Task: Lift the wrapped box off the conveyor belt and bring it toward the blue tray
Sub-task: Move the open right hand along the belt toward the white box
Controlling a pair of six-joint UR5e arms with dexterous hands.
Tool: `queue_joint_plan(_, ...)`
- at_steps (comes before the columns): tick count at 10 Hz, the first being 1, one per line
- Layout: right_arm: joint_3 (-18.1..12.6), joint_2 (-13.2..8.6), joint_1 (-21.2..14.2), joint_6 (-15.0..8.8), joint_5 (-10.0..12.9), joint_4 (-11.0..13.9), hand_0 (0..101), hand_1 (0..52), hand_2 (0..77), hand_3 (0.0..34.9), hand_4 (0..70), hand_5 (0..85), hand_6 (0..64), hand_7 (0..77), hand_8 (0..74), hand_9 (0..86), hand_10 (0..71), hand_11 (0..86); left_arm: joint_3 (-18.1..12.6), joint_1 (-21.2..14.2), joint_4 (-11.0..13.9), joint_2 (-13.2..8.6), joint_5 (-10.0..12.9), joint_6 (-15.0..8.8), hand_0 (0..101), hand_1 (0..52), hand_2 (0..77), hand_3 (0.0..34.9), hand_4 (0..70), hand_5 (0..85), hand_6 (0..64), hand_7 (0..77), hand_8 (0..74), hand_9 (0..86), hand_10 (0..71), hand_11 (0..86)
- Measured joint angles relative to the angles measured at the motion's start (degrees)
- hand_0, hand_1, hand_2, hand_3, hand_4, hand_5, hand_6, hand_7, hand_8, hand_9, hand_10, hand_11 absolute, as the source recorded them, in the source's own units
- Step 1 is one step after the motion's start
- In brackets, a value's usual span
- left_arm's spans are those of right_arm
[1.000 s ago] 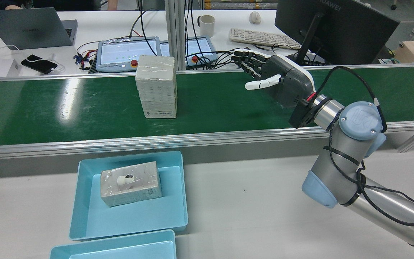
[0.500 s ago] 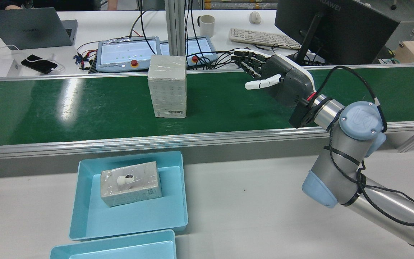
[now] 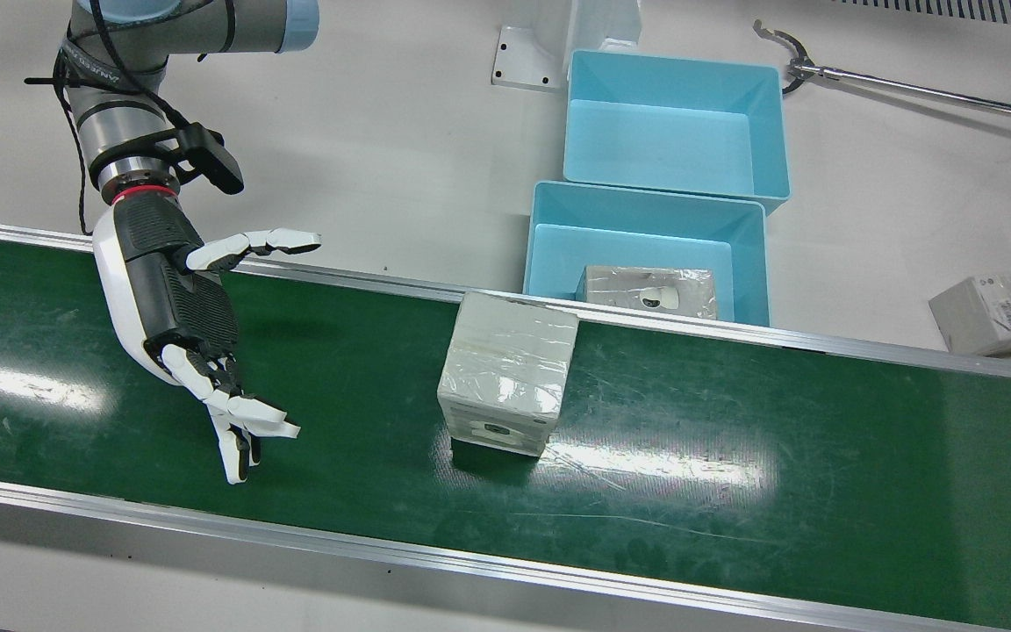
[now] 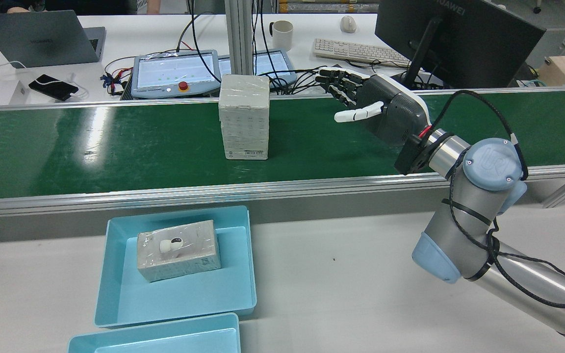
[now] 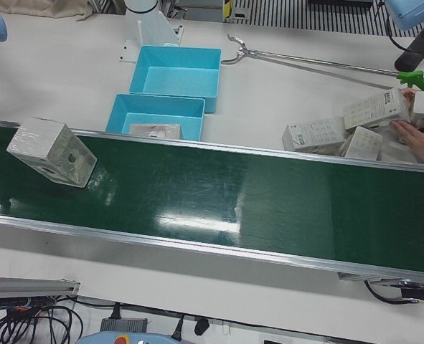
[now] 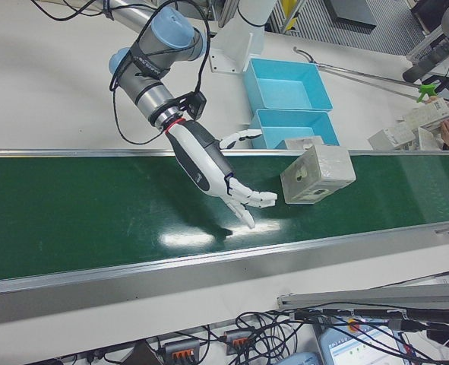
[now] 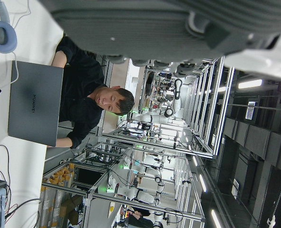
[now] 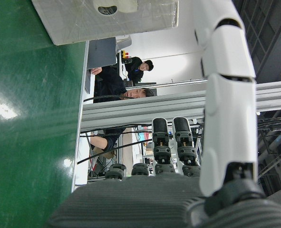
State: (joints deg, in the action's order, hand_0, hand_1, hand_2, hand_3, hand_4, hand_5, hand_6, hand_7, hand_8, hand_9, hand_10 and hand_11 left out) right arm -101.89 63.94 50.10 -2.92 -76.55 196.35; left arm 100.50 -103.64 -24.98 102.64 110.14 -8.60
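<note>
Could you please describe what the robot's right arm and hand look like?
The right arm is a silver metal tube with pale blue joint caps, one embossed with a UR logo, and black cables looped along it. A red ring sits at the wrist beside a small black box. The right hand has a white shell, a dark grey ribbed palm, and white fingers with black joints.

On my screens the belt point(image 3: 734, 491) is dark green with pale glare streaks, edged by silver rails point(image 3: 470, 549). The box point(image 3: 507, 369) is grey-white under shiny clear wrap, with a small dark round mark on one face. I see two light blue trays point(image 3: 738, 254), a similar wrapped grey box inside the near one. My right hand point(image 3: 174, 303) is dark grey with a white shell and white fingers point(image 3: 247, 412), a red ring at the wrist. The table point(image 3: 400, 149) is off-white.
</note>
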Motion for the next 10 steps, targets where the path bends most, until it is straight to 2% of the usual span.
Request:
queue_joint_plan(4,0.0,0.0,-1.0,-0.7,0.1,0.0,49,16.4,15.8,0.4,16.9,18.0,7.1,19.1,0.0,2.7,0.5,2.7,0.0,0.0,0.0,0.0,0.0,0.0,0,0.0,1.1,0.0,0.0,1.1,0.0,0.5,0.5,0.5,0.5,0.0)
queue_joint_plan(8,0.6,-1.8,-1.6,-1.2,0.6,0.2,51,20.2,18.5,0.4,18.0,19.6,7.6,22.4,0.0,2.7,0.5,2.7,0.0,0.0,0.0,0.0,0.0,0.0,0,0.0,1.1,0.0,0.0,1.1,0.0,0.5,0.5,0.0,0.5,0.0)
queue_joint_plan(9,1.2,-2.7,-1.8,-1.3,1.0,0.2,52,20.2,18.5,0.7,14.7,20.7,7.6,22.4,0.0,2.7,0.5,2.7,0.0,0.0,0.0,0.0,0.0,0.0,0,0.0,1.1,0.0,0.0,0.5,0.0,0.5,0.5,0.5,0.5,0.0)
queue_joint_plan(10,1.8,-3.6,-2.3,-1.4,1.3,0.3,52,20.2,18.0,2.8,14.7,20.7,7.6,22.4,0.0,2.7,0.5,2.7,0.0,0.0,0.0,0.0,0.0,0.0,0,0.0,0.5,0.0,0.0,0.5,0.0,0.5,0.5,0.5,0.5,0.0)
